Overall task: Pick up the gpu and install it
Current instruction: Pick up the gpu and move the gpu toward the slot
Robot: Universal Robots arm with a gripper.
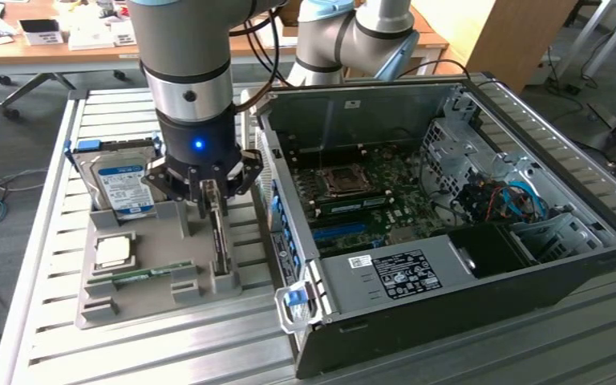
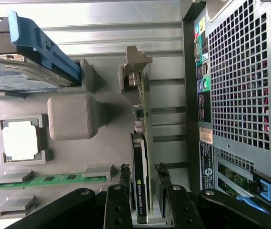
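gpu position: the gpu (image 1: pixel 218 241) (image 2: pixel 141 157) stands on edge, upright in a slot of the grey fixture tray (image 1: pixel 137 297) (image 2: pixel 106 148), bracket end up by the hard drive (image 1: pixel 124 188).
gripper position: the gripper (image 1: pixel 214 204) (image 2: pixel 142 167) hangs directly over the card's top edge.
fingers: apart, one finger (image 2: pixel 124 172) on each flat face, with a slim gap showing on both sides; no clamp judged.
long axis: runs along the tray, crosswise to the fingers' closing line.
case: the open computer case (image 1: pixel 565 160) lies just beside the tray, on the exterior view's right.
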